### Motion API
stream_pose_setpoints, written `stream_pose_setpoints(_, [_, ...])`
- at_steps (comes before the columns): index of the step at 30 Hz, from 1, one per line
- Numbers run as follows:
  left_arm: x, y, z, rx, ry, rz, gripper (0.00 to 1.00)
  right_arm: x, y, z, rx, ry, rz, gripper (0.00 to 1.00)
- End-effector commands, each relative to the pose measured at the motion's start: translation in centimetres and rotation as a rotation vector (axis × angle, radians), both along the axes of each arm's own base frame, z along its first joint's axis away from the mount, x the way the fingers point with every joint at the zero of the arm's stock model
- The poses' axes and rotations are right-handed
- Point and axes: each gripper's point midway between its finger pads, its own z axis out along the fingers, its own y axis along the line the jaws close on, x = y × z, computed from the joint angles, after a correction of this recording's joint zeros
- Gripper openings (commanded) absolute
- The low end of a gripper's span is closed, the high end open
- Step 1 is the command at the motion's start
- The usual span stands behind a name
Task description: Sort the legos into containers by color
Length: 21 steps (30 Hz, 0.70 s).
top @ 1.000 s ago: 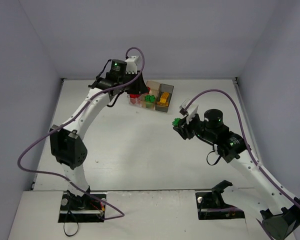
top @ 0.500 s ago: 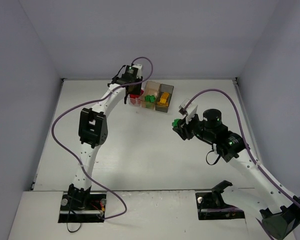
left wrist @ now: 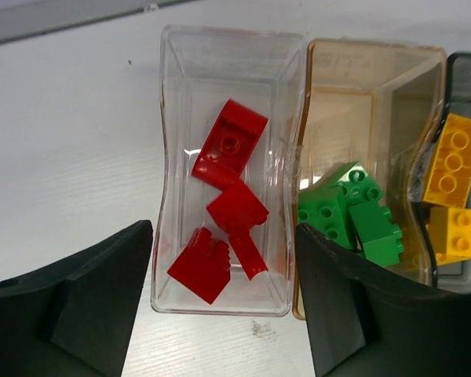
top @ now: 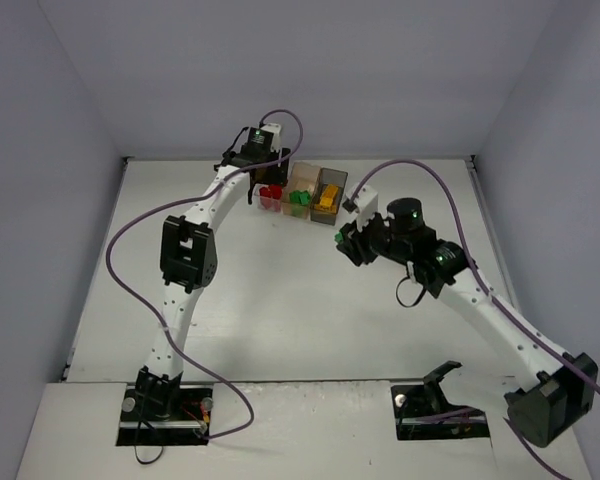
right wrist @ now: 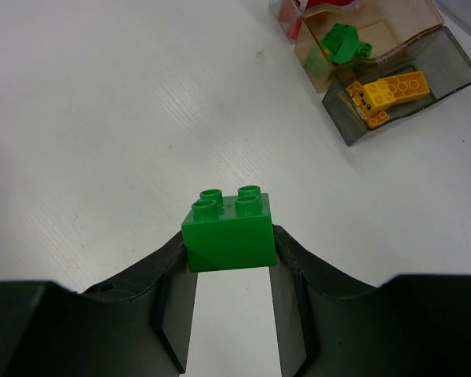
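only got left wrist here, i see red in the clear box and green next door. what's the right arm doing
observer: Its right fingers are shut on a green brick, studs up.
operator: over the boxes yet
observer: No. From above it sits apart from the dark box, on that box's near side.
operator: my view cuts that box off, what's in it
observer: Only yellow bricks, with bare floor at one end.

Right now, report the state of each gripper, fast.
Left gripper: open, empty, above the clear plastic box of red bricks.
Right gripper: shut on a small green plastic brick.
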Motion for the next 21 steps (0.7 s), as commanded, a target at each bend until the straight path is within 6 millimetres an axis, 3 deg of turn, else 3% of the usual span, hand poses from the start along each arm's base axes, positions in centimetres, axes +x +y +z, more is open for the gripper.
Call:
stream_pose_setpoints(1, [-0.3,0.7,8.9,-0.071,-0.148,0.021,0.68,3.7,1.3,4.6,0.062,-0.127,0.011,0.0])
stream_pose_setpoints(2, [-1.2,1.2,10.7,-0.08,-0.163,0.029,0.68,5.3,1.2,3.6,0.056,-0.099,-0.002,0.0])
stream_pose_setpoints(4, [-2.5,2.3,12.3,-0.082,-0.172,0.07,0.7,7.4,1.9,5.2,0.093,-0.116,0.016,0.0])
stream_pose_setpoints(5, [-3.2,3.1,13.1,-0.073,-0.178,0.098,0.71,9.2,2.3,3.6,0.077,-0.076,0.008,0.0])
stream_pose_setpoints(7, [-5.8,5.3,15.0,-0.061,-0.187,0.152,0.73,11.1,3.0,3.2,0.072,-0.062,0.013,0.0])
stream_pose_setpoints(8, [-7.7,6.3,18.1,-0.084,-0.232,0.169,0.74,13.5,3.9,3.5,0.086,-0.078,0.006,0.0])
stream_pose_setpoints(9, [-9.2,7.0,16.3,-0.063,-0.19,0.173,0.74,14.6,4.4,3.3,0.094,-0.075,0.0,0.0])
stream_pose_setpoints(10, [-10.3,7.7,16.4,-0.052,-0.189,0.187,0.74,15.6,4.9,3.3,0.107,-0.071,-0.005,0.0])
stream_pose_setpoints(11, [-12.5,8.7,19.1,-0.075,-0.233,0.194,0.75,17.5,5.8,2.7,0.115,-0.064,-0.01,0.0])
stream_pose_setpoints(12, [-13.9,9.0,19.1,-0.086,-0.229,0.193,0.76,18.6,6.3,2.5,0.126,-0.061,-0.016,0.0])
stream_pose_setpoints(13, [-15.5,9.4,16.6,-0.067,-0.172,0.192,0.76,19.6,6.6,2.2,0.124,-0.061,-0.027,0.0])
stream_pose_setpoints(14, [-17.6,10.0,18.4,-0.097,-0.206,0.191,0.76,21.5,7.2,1.4,0.12,-0.059,-0.036,0.0])
stream_pose_setpoints(15, [-19.2,10.2,18.0,-0.116,-0.185,0.196,0.76,22.4,7.5,0.7,0.118,-0.054,-0.047,0.0])
stream_pose_setpoints(16, [-20.8,10.7,15.6,-0.102,-0.131,0.205,0.77,23.2,7.8,0.4,0.118,-0.059,-0.05,0.0])
stream_pose_setpoints(17, [-22.9,11.1,16.7,-0.139,-0.152,0.205,0.77,24.5,8.3,-0.5,0.12,-0.06,-0.057,0.0])
stream_pose_setpoints(18, [-24.1,11.3,16.4,-0.146,-0.145,0.203,0.77,25.2,8.6,-0.8,0.127,-0.065,-0.062,0.0])
stream_pose_setpoints(19, [-25.5,11.6,14.8,-0.139,-0.107,0.202,0.77,25.7,8.9,-1.1,0.131,-0.064,-0.069,0.0])
stream_pose_setpoints(20, [-27.3,12.1,15.5,-0.161,-0.113,0.205,0.77,26.6,9.1,-2.7,0.122,-0.054,-0.081,0.0])
stream_pose_setpoints(21, [-28.3,12.3,15.2,-0.164,-0.105,0.2,0.77,27.3,9.2,-2.5,0.125,-0.066,-0.089,0.01])
